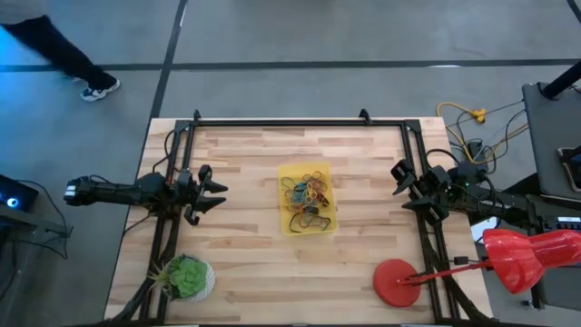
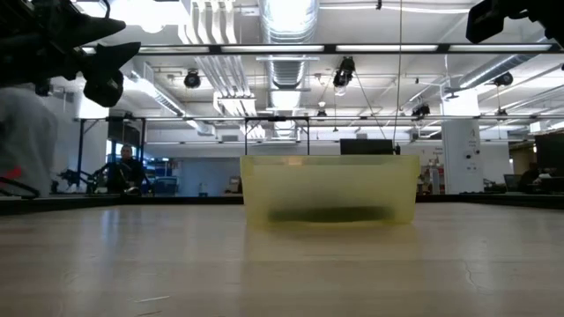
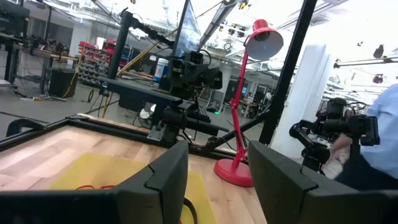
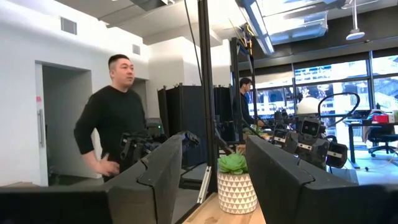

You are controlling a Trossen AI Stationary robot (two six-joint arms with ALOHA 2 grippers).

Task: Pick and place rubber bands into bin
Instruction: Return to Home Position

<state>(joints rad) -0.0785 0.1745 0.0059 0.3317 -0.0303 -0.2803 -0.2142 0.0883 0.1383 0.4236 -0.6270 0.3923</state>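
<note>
You have the left tool (image 1: 216, 191) at frame left and the right tool (image 1: 403, 188) at frame right, both spread, gripping nothing; rubber bands (image 1: 306, 196) lie inside the bin (image 1: 283, 214), centre of the surface (image 1: 245, 263).

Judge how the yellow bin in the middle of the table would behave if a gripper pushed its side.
The bin looks thin-walled and translucent, so probably light; it would likely slide on the smooth table. Its low, wide shape suggests it would not tip easily. The loose rubber bands inside probably add little weight.
</note>
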